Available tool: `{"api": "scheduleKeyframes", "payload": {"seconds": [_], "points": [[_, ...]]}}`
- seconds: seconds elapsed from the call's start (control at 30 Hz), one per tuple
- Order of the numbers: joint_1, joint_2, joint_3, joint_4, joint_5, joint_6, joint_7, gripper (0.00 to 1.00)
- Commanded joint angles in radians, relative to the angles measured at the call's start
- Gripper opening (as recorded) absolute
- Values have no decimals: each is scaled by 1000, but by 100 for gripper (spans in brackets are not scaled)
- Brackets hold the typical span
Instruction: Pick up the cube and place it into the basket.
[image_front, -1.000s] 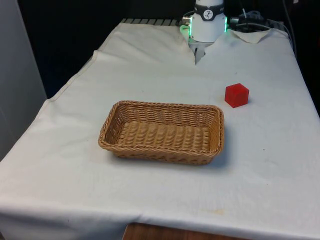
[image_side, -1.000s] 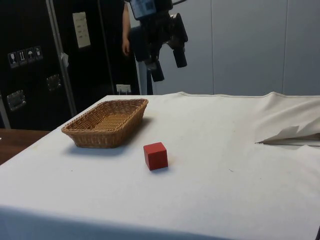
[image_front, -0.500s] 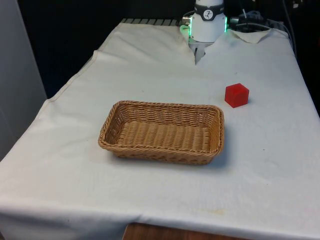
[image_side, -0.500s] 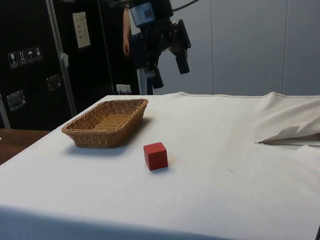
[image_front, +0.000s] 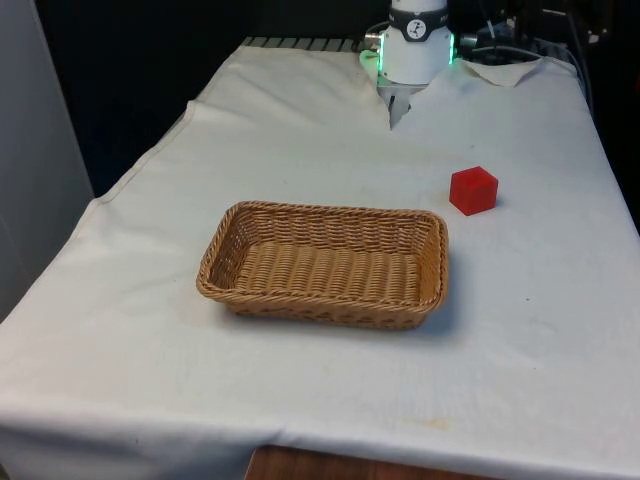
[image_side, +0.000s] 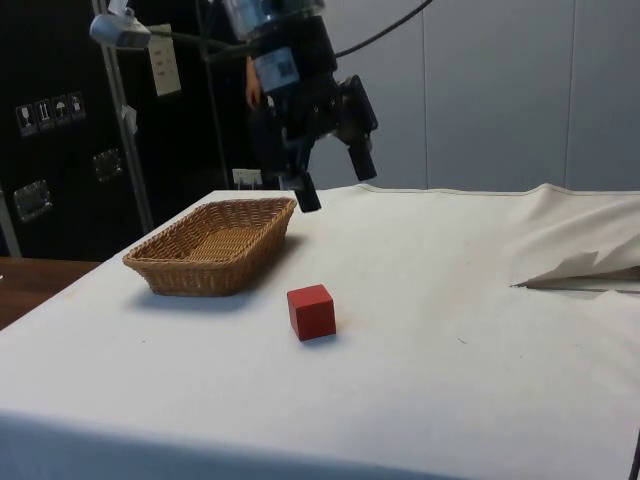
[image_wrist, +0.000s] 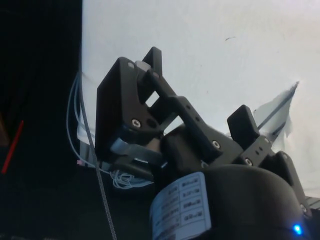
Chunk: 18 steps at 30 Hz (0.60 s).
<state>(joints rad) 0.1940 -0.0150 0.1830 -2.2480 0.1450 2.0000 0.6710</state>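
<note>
Side view showed the hand (image_side: 334, 186) spread wide, empty, high above the surface (image_side: 450, 330). Red cube (image_side: 311, 312) sat near the wicker basket (image_side: 212, 246), ungrasped; approach stage, descent over it likely next.

In the side view we see the arm (image_side: 265, 25) above the hand (image_side: 335, 180) cut off by the top edge. A person's arm (image_side: 252, 75) behind it is mostly hidden. The surface (image_front: 560, 330) ends just above the front view's lower edge.
</note>
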Motion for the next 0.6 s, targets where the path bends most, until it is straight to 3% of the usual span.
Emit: {"api": "scheduleKeyframes", "payload": {"seconds": [0.0, 0.57], "points": [[-1, 8, 0, 4, 11, 6, 4, 100], [-4, 102, -2, 54, 11, 43, 49, 100]]}}
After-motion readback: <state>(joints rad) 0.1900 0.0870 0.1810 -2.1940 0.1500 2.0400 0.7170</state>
